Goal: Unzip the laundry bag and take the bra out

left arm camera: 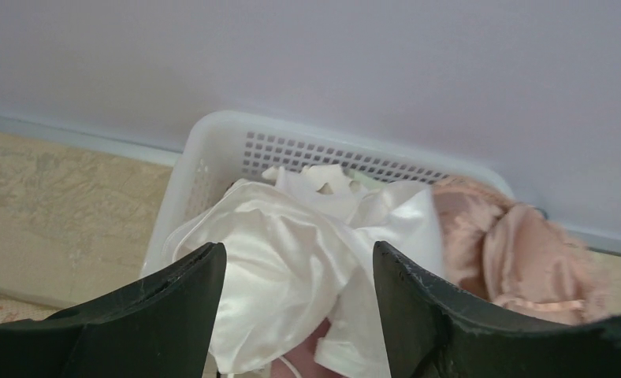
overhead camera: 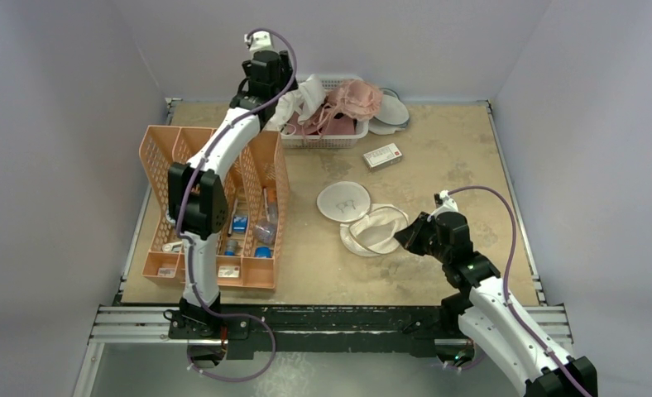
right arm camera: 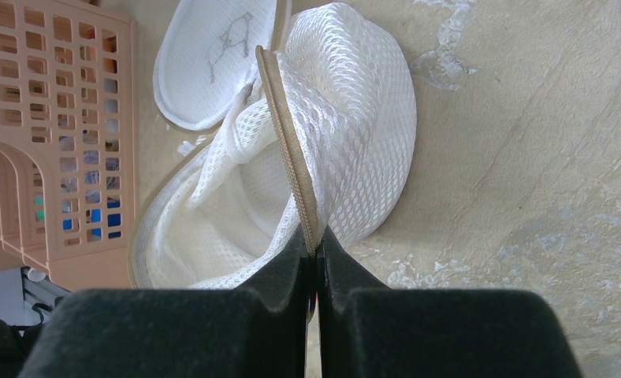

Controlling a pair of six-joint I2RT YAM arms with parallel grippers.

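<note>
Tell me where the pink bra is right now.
Top view: the bra lies in the white basket at the table's far edge, right of the left end effector, beside white cloth.

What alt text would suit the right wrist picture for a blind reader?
The right gripper pinches the tan rim of an opened white mesh laundry bag on a beige table; an orange rack stands beside it.

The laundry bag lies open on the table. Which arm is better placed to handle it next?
Right. The right fingers are shut on the rim of the laundry bag. The left fingers stand open over the white basket at the far edge, away from the bag.
</note>
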